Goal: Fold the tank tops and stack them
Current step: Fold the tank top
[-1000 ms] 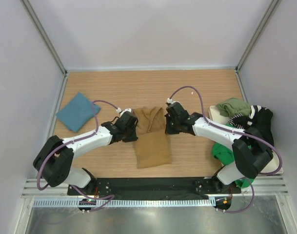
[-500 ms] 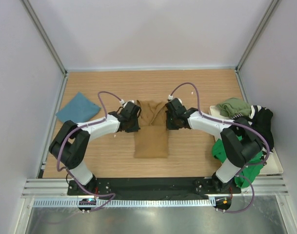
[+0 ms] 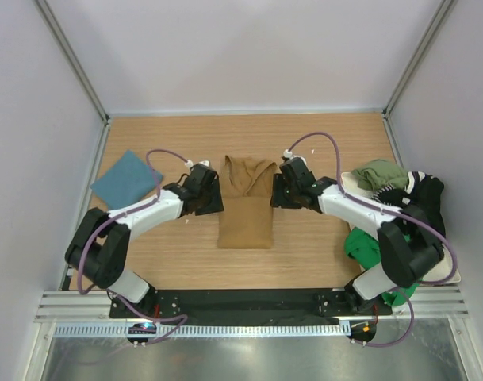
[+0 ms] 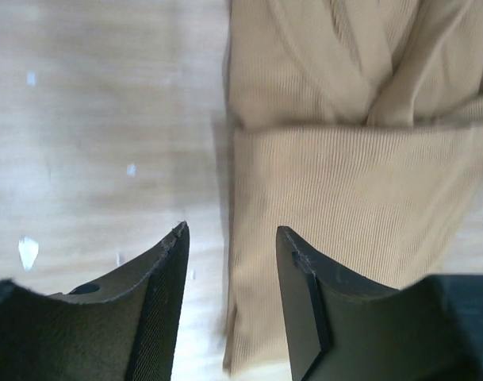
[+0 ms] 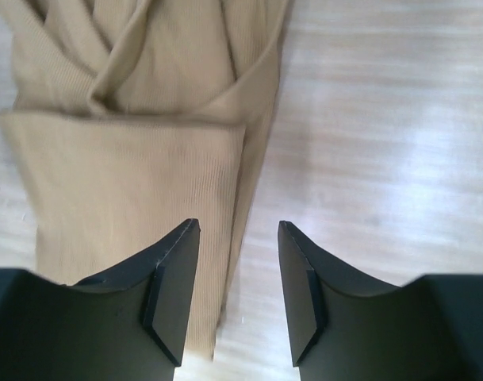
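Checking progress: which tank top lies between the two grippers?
The tan brown tank top, folded at mid-table; the teal blue one lies far left, others heaped right.

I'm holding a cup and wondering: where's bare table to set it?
Bare table runs along the back wall beyond the tan top, and nearer, between it and the black base plate. The right edge is crowded with heaped tops; a folded teal top sits far left.

Left gripper (image 4: pixel 231 238) and right gripper (image 5: pixel 239 230) have released the tan top (image 3: pixel 247 216).
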